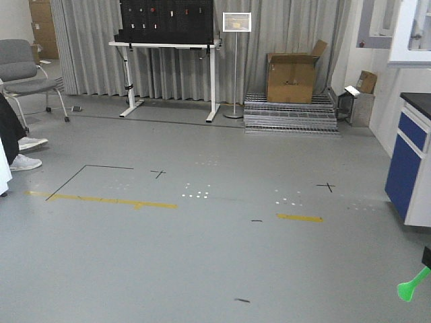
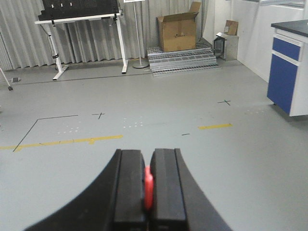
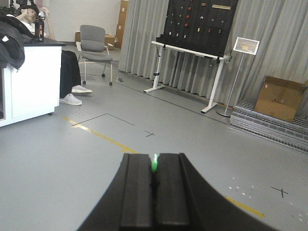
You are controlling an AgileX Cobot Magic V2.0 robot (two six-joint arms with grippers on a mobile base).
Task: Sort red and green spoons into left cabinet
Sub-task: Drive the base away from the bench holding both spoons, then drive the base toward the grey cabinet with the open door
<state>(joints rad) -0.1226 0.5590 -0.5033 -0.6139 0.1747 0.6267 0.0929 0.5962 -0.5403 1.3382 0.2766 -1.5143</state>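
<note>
Left pincer (image 2: 147, 157) clamps a thin red spoon (image 2: 148, 190), right pincer (image 3: 154, 157) a bright green spoon (image 3: 154, 164).

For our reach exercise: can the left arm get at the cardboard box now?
Probably not: the cardboard box sits far across the floor, and the left gripper grips the red spoon.

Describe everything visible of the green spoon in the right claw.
The bright green plastic spoon shows its small oval bowl and a stretch of thin handle at the front view's lower right corner, bowl lowest, handle slanting up right to a dark part at the frame edge. In the right wrist view only a thin green sliver shows, pinched between the black fingers of the shut right claw. It hangs above the grey floor, touching nothing else visible.
</note>
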